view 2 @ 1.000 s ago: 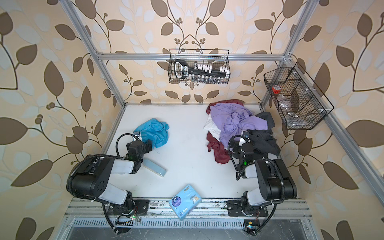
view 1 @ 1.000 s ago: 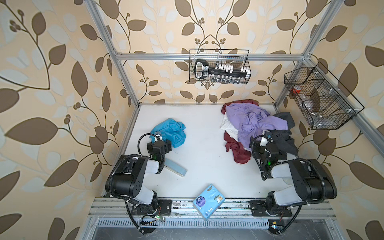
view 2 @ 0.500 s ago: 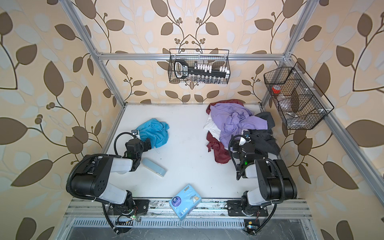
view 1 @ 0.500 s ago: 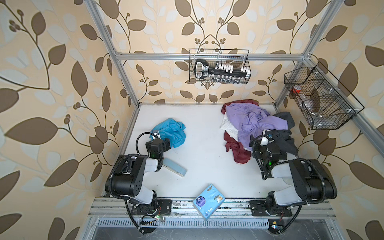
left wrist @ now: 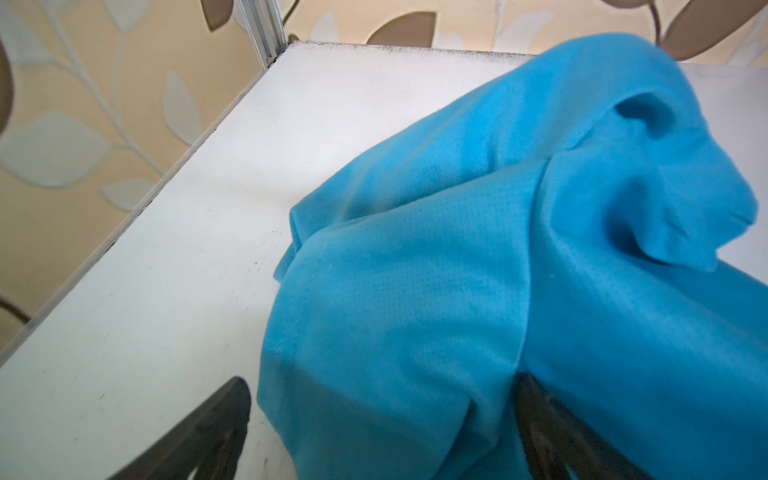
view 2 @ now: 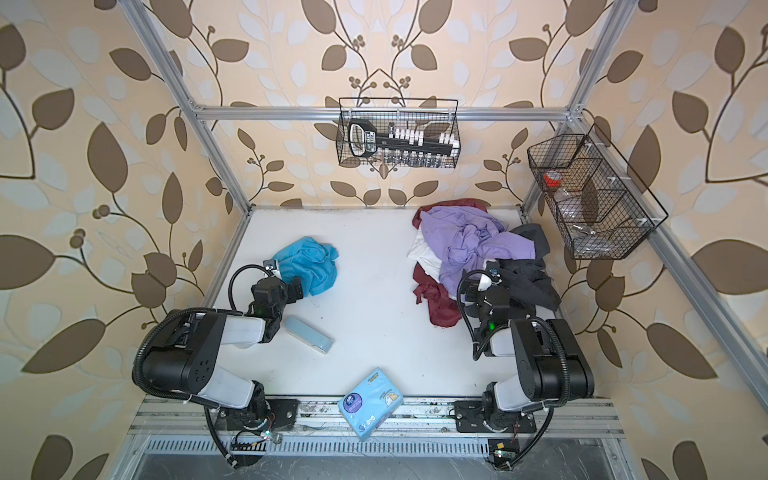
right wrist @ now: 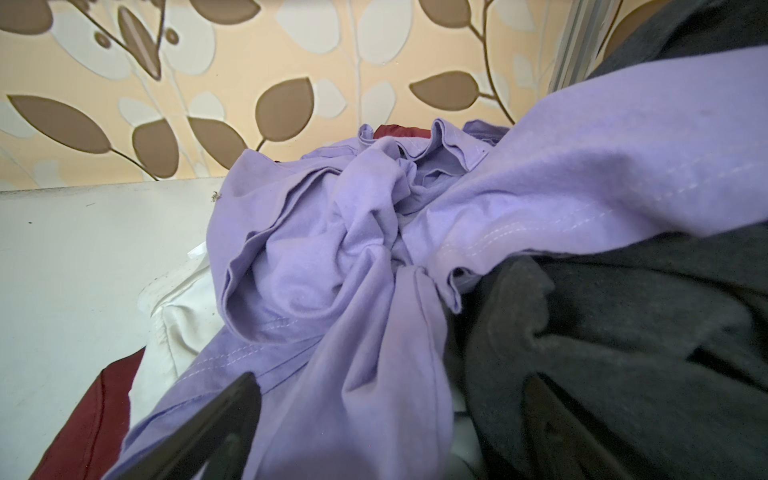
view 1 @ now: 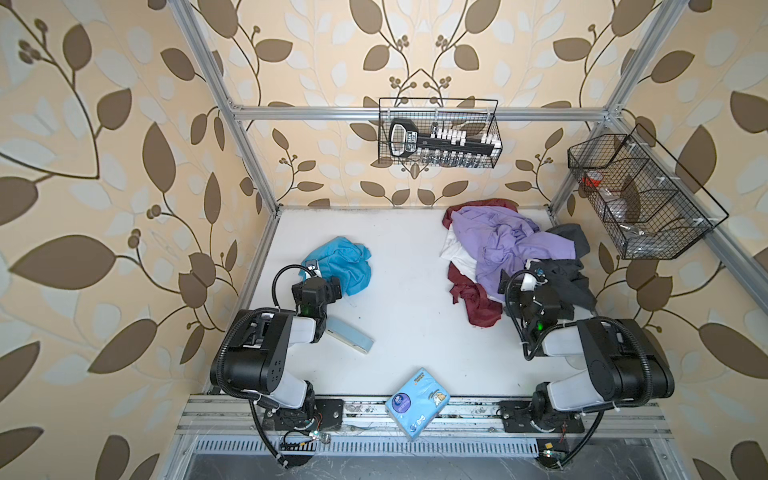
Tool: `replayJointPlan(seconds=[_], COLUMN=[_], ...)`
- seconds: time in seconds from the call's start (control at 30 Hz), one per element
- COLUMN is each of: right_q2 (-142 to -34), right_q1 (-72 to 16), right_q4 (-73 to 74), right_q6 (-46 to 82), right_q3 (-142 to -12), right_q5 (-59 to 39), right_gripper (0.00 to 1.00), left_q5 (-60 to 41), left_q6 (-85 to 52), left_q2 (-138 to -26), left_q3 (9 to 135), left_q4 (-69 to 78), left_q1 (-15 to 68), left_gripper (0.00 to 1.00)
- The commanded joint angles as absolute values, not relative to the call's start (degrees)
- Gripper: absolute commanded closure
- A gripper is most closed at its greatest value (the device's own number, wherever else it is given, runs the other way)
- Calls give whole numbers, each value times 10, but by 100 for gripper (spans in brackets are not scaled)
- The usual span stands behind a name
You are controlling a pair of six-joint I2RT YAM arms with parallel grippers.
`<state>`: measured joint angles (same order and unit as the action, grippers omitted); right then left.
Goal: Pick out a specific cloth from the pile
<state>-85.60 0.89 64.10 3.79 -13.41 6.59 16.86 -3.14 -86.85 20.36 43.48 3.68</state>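
The pile [view 1: 511, 249] of lilac, maroon, white and dark grey clothes sits on the white table [view 1: 407, 299], and everything else is placed from it. The turquoise cloth [view 1: 343, 262] lies crumpled on the table well apart from the pile, to its left in both top views, touching none of its clothes. The left gripper [left wrist: 382, 378] is at that cloth, far from the pile. In the left wrist view its jaws stand wide apart, with a fold of the cloth lying loosely between the two dark fingers [left wrist: 208, 432] and not pinched. The right gripper [right wrist: 390, 378] is at the pile's near edge. Its jaws are also spread wide, with lilac fabric lying between them and dark grey fabric behind one finger, and nothing is squeezed. A pale blue tissue pack [view 1: 417, 403] lies nearer the camera than the pile and to its left, clear of it.
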Motion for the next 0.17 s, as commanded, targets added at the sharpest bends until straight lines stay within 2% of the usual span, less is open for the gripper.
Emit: replayJointPlan(seconds=[0.0, 0.13], right_q2=[-858, -857], right_q1=[11, 10], right_q4=[654, 656], right_q6=[43, 42], right_q3=[-132, -130], right_q5=[59, 60], right_gripper=[0, 1], left_q5=[168, 168], left_q6=[-35, -35], left_q2=[-856, -856], left_q3=[211, 211], left_q4=[441, 441], left_q1=[35, 35], left_gripper=[1, 1])
